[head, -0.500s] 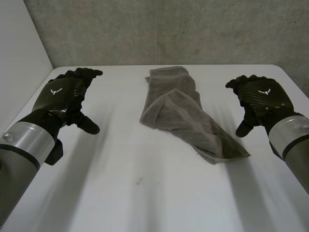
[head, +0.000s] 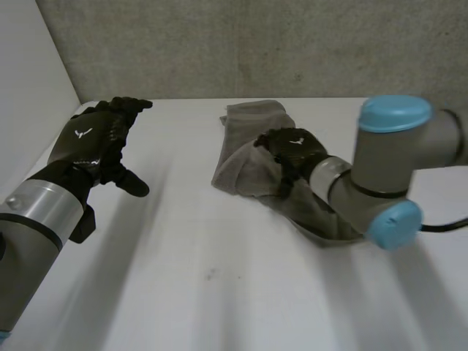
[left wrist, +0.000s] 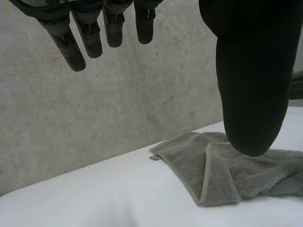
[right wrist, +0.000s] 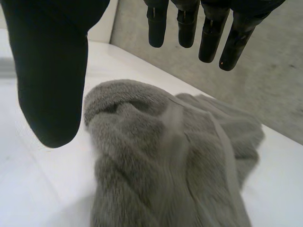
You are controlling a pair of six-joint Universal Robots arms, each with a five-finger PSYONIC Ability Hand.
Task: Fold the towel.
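1. One grey terry towel, crumpled into a long bunched heap with flat woven hem bands, lies toward the back of the smooth white counter.
2. Right hand is over the towel's middle: fingers straight, thumb spread, gripping nothing.
3. Left hand is well apart from the towel, fingers relaxed, empty.

A white emblem is borne on the black left hand and right hand; at 3 o'clock, the grey right arm is capped in light blue.
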